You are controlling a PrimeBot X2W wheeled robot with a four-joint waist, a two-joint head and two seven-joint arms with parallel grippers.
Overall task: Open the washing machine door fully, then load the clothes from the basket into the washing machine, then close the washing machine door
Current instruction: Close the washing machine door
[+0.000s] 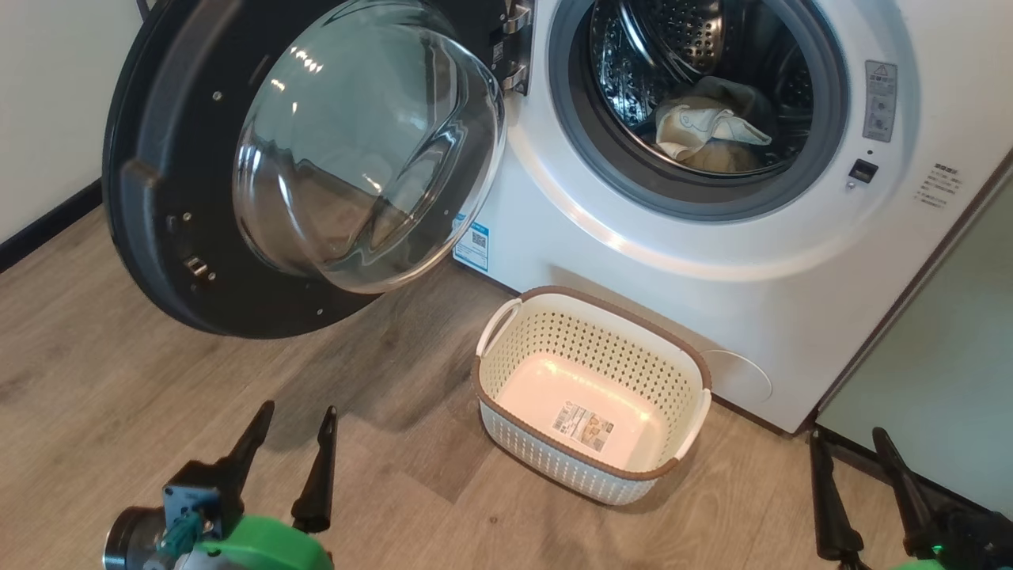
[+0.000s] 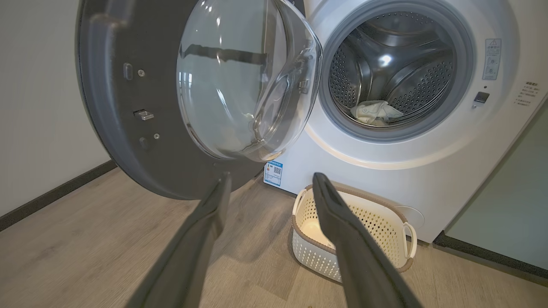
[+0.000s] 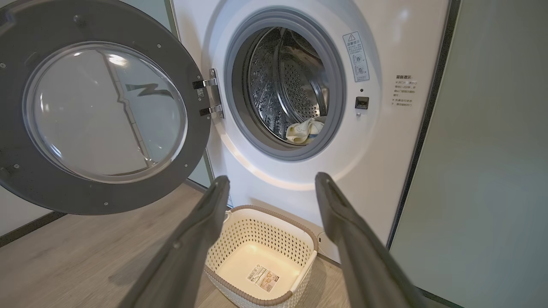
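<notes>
Since the clothes (image 1: 708, 127) lie in the drum (image 1: 673, 39) of the washing machine (image 1: 633, 269), and the basket (image 1: 601, 304) on the floor (image 1: 119, 396) holds nothing but the label on its bottom, I judge the loading done. Closing the washing machine door (image 1: 158, 198) is my step now. It stands swung wide on its hinge (image 1: 514, 47) at the left of the opening. My left hand (image 1: 300, 408) hangs low over the floor, fingers spread wide and holding nothing, below the door's free edge. My right hand (image 1: 847, 434) is likewise wide and empty, near the machine's lower right corner beside the green cabinet (image 1: 950, 356).

To do it well I would use the left hand, as the nearer one. I would reach round to the outer face of the black rim at the edge far from the hinge, then push in an arc toward the opening, not straight ahead. Pressing the rim, not the glass, seems safer. The garments sit close to the lower lip of the grey seal (image 1: 712, 207), so I would check that no cloth hangs over it. The basket stands just before the machine under the opening; the door looks likely to pass above it, though I cannot be sure. A firm last press should catch the latch (image 2: 143, 114).
</notes>
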